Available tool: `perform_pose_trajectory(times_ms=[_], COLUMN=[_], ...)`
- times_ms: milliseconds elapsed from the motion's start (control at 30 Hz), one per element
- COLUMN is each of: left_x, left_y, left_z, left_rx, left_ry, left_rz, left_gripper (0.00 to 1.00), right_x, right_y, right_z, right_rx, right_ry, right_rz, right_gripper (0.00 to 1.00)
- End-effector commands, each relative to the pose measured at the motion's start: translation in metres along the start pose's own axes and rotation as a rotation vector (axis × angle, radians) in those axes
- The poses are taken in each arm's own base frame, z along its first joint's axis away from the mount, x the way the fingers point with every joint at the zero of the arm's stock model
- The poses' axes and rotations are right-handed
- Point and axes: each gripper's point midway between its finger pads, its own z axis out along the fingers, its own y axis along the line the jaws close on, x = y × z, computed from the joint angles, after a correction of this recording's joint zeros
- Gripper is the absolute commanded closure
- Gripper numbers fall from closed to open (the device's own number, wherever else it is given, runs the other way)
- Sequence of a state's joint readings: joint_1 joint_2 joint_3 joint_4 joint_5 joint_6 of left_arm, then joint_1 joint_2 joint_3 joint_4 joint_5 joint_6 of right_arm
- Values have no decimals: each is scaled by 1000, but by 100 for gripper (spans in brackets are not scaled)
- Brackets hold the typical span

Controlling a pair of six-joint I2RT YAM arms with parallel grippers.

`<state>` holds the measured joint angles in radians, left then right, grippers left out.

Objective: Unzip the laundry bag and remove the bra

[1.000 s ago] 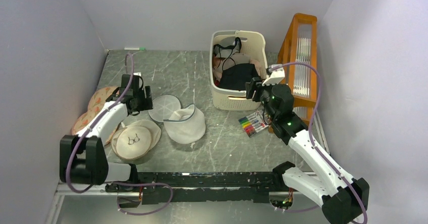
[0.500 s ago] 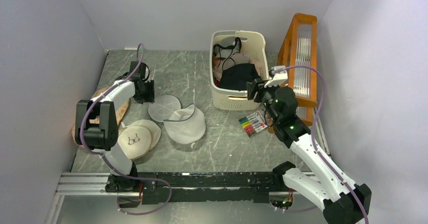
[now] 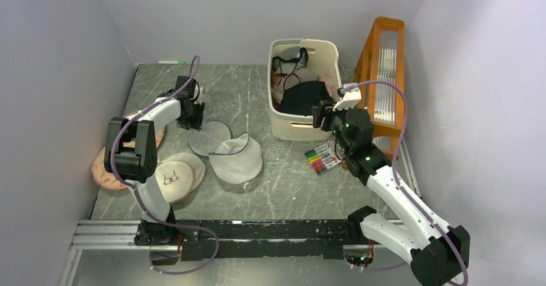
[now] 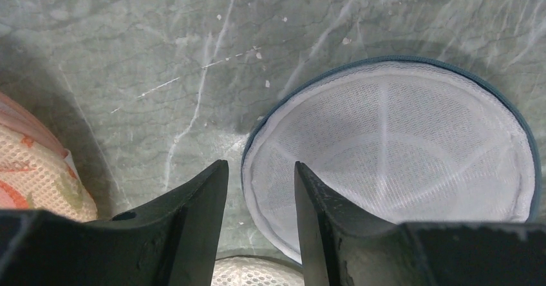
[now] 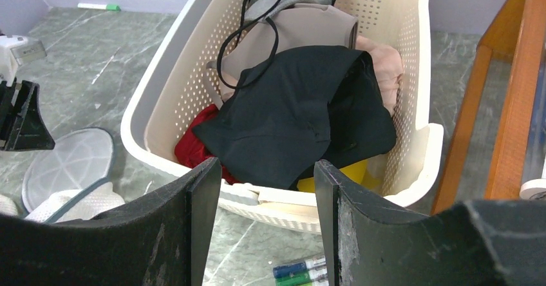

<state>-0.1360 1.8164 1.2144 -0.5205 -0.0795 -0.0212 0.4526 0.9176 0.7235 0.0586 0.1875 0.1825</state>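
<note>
The laundry bag (image 3: 236,160) lies unzipped on the table, its white mesh body slumped and its round lid (image 3: 210,137) folded flat to the left. My left gripper (image 3: 192,121) hangs open just above the lid's far-left rim. In the left wrist view the dark zip edge of the lid (image 4: 393,138) shows through the gap of that gripper (image 4: 259,165), untouched. The black bra (image 5: 293,115) lies in the cream basket (image 5: 418,151), its thin straps draped over a grey-brown garment. My right gripper (image 5: 266,163) stands open and empty in front of the basket.
Cream round pads (image 3: 171,178) and pink patterned pads (image 3: 108,165) lie at the left wall. A set of coloured markers (image 3: 322,159) sits beside the basket (image 3: 325,54). An orange wooden rack (image 3: 383,60) stands at the right. A green-capped pen (image 3: 171,62) lies at the back.
The left arm has swung away from me toward the back, lowering its gripper along the lid's left edge while its jaws narrowed. The right arm has barely moved.
</note>
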Motion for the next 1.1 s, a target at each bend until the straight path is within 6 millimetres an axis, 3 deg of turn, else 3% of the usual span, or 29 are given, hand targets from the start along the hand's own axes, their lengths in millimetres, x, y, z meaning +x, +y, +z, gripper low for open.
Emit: perform_pose_trajectory(times_ms=[0, 167, 300, 467, 600, 733, 867, 1067], left_x=[4, 20, 22, 15, -8, -29, -35, -42], left_y=[-1, -4, -6, -12, -4, 3, 12, -11], left_z=[10, 27, 29, 21, -9, -54, -99, -170], left_rx=[-10, -6, -2, -2, -66, -97, -162, -256], left_ry=[38, 122, 129, 110, -8, -187, -329, -466], left_rz=[25, 24, 29, 39, 12, -16, -39, 40], left_gripper=[47, 47, 50, 70, 92, 93, 93, 93], right_x=[3, 5, 3, 2, 1, -3, -4, -4], right_y=[1, 1, 1, 0, 0, -1, -1, -2], right_z=[3, 5, 3, 1, 0, -4, -5, -6], right_rx=[-8, -6, -6, -5, -6, -4, -5, 1], right_ry=[4, 15, 7, -4, -7, -23, -25, -24], right_rz=[-5, -7, -5, -4, -3, 1, 2, 0], right_gripper=[45, 45, 45, 45, 45, 45, 45, 45])
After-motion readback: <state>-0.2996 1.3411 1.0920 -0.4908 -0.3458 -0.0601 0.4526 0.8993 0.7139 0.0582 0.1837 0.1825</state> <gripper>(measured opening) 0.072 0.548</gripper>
